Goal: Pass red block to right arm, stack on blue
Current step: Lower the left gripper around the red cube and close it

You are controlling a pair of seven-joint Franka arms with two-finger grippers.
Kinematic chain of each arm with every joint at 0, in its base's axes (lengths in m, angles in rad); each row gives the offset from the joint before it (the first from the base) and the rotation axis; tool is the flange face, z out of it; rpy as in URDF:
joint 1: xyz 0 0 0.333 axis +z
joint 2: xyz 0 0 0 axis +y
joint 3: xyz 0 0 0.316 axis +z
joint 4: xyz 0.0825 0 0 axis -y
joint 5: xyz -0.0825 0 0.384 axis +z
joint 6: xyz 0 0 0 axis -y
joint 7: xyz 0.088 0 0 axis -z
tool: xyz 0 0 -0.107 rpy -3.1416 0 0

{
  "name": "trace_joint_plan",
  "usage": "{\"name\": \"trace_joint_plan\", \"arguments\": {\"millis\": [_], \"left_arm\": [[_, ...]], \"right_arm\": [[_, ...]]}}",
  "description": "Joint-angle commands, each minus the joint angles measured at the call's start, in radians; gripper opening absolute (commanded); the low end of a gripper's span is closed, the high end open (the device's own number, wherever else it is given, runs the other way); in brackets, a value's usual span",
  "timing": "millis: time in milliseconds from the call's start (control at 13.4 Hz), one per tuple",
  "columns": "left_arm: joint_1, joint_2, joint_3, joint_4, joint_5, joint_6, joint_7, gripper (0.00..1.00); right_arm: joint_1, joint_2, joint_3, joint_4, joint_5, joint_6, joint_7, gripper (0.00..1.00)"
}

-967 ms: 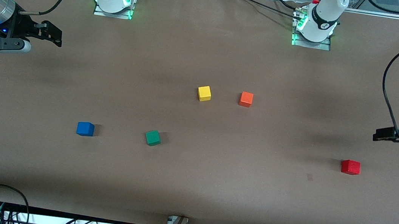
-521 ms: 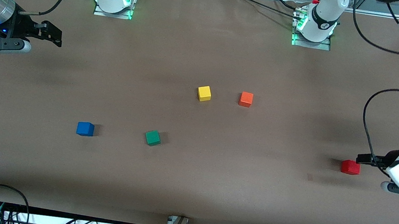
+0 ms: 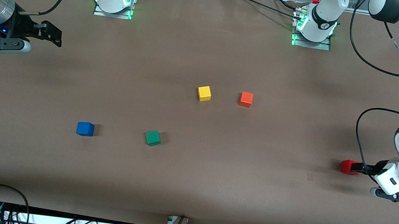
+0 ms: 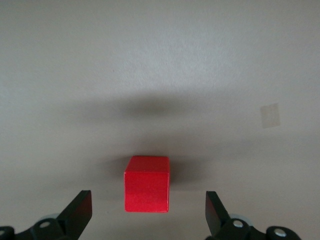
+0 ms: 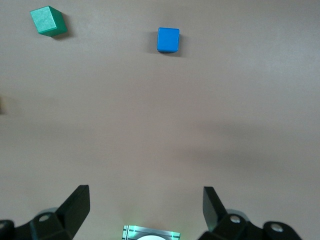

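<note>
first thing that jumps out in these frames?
The left gripper, fingers open, sits low at the small bright-red cube at the left arm's end of the brown table; the wrist view shows the cube still below the fingers, not yet clamped. Next, the scattered cubes: blue and green nearer the front camera, yellow and orange farther. The right gripper waits open, raised at its own end.

i see the red block [image 3: 347, 166] on the surface [image 3: 190, 187] at the left arm's end, the left gripper [image 3: 359, 168] open above it. the blue [image 3: 85, 128] sits toward the right arm's end, well apart, where the right gripper [image 3: 51, 34] waits open.
</note>
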Motion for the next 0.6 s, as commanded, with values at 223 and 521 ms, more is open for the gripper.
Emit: {"name": "trace_joint_plan", "arguments": {"millis": [223, 521], "left_arm": [[0.006, 0.007, -0.002, -0.106, -0.006, 0.132, 0.066, 1.00], [0.007, 0.007, -0.001, -0.149, -0.008, 0.153, 0.074, 1.00]], "right_arm": [[-0.001, -0.012, -0.002, -0.010, 0.006, -0.003, 0.010, 1.00], [-0.002, -0.010, -0.004, -0.010, 0.005, -0.003, 0.010, 1.00]]}}
